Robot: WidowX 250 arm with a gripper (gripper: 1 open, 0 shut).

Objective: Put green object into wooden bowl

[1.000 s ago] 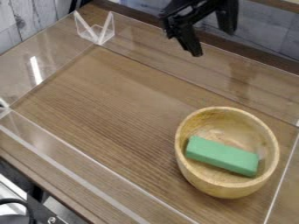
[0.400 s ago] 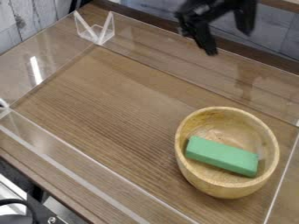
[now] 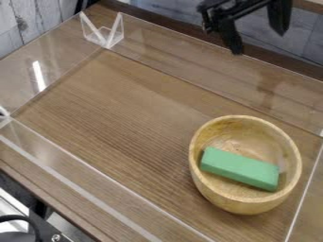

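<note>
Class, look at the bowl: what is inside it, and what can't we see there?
The green block lies inside the bowl. The bowl's floor beneath the block is covered, so nothing there can be seen.

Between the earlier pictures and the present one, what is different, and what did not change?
The black robot arm, at the top of the picture, has moved to the right and slightly upward, away from the clear plastic stand. No grip or release can be seen. The green block stayed inside the wooden bowl, and the bowl stayed in place on the table.
</note>
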